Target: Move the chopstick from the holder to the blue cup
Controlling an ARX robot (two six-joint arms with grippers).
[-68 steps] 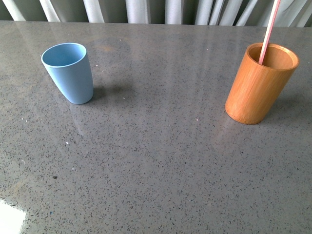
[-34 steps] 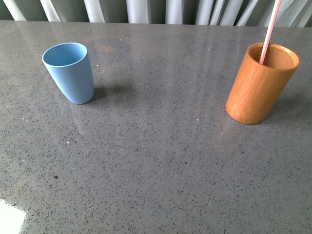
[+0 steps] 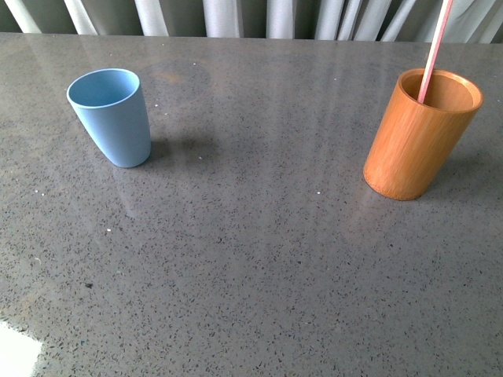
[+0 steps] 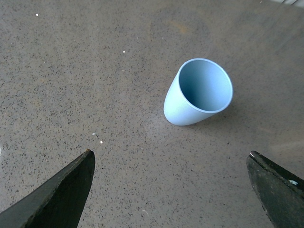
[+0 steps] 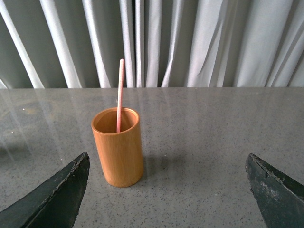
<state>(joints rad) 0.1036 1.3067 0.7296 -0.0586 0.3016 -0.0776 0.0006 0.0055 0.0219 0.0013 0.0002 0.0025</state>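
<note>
Your chopstick (image 3: 434,51) near-upright in holder (image 3: 416,137), top leaning right; pinkish-red, pale streak. Left gripper (image 4: 170,153), right gripper (image 5: 166,155): fingers wide.

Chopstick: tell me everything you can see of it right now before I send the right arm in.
The chopstick is one very thin, straight stick, pinkish-red with a pale streak; its material is unclear. It stands in the orange-brown holder, leaning slightly, its lower end hidden inside and the rest rising well above the rim. In the front view its top leaves the frame. The right tool is open and apart from it; only the holder touches it.
</note>
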